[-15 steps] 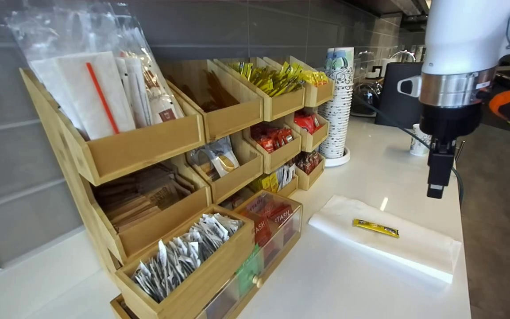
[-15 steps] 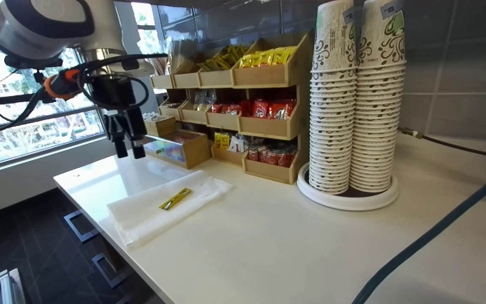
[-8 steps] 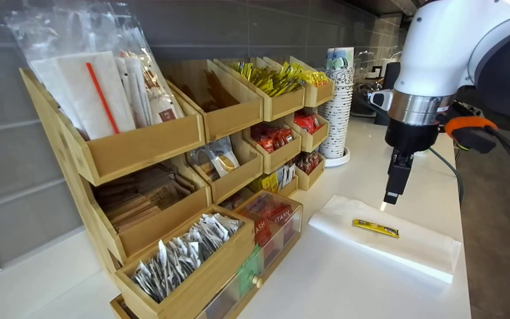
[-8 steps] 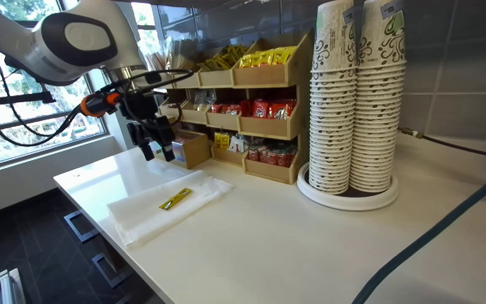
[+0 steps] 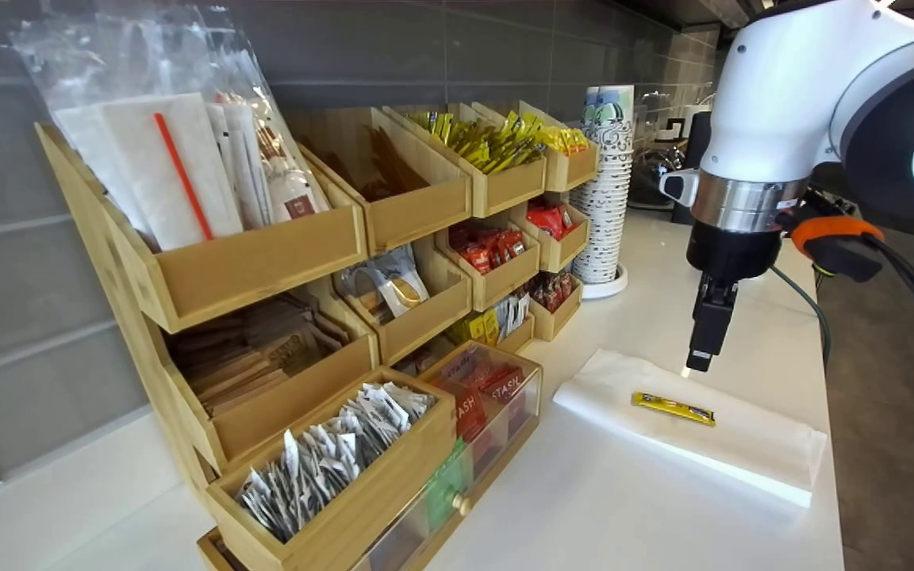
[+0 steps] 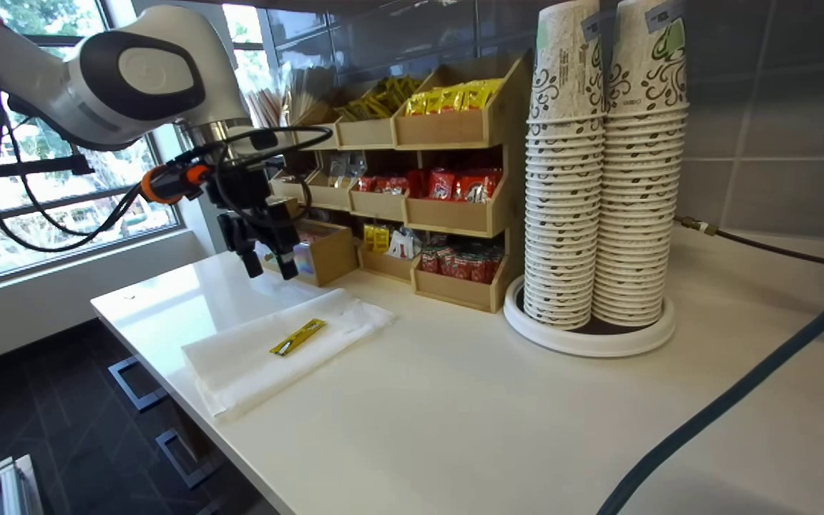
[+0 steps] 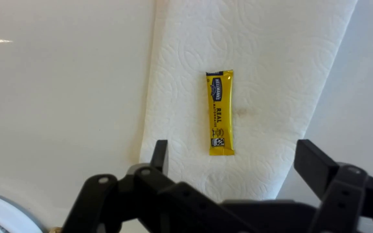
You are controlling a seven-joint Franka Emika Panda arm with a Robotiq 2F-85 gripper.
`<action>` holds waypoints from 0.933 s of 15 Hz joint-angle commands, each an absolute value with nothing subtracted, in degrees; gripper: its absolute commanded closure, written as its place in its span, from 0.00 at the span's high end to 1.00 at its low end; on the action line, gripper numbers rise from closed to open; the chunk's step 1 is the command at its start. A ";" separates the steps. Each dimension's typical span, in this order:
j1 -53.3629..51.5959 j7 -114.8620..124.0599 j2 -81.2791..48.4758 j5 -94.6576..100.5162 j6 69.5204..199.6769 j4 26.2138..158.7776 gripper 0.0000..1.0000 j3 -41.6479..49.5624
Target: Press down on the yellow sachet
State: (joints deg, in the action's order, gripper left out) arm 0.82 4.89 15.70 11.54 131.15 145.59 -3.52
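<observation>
A yellow mayonnaise sachet (image 5: 673,408) lies flat on a folded white paper towel (image 5: 754,448) on the counter. Both also show in an exterior view, the sachet (image 6: 298,337) across the towel (image 6: 237,365). In the wrist view the sachet (image 7: 221,113) lies lengthwise, with its near end between the fingertips in the picture. My gripper (image 6: 271,270) is open and empty. It hangs above the towel, apart from the sachet. The gripper also shows from the side (image 5: 699,363) and in the wrist view (image 7: 235,158), its fingers wide apart.
A wooden organizer (image 5: 263,274) with packets stands against the wall. A clear-fronted tea drawer (image 5: 489,472) juts out beside the towel. Two cup stacks (image 6: 562,214) stand on a white round tray (image 6: 591,347). The counter edge runs close by the towel. A hose (image 6: 741,400) crosses the counter.
My gripper has swung toward the organizer and closer to the towel, tilting a little, then sunk slightly in the last half second. It has stayed open. The sachet and towel have not moved.
</observation>
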 commanded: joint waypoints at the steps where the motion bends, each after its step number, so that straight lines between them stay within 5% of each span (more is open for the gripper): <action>1: 0.60 4.93 15.70 11.58 131.02 145.51 1.00 -3.31; 14: 0.67 4.66 16.06 10.91 133.79 146.64 1.00 -2.75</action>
State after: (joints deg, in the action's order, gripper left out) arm 0.83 4.89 15.70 11.54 131.42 145.60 -3.48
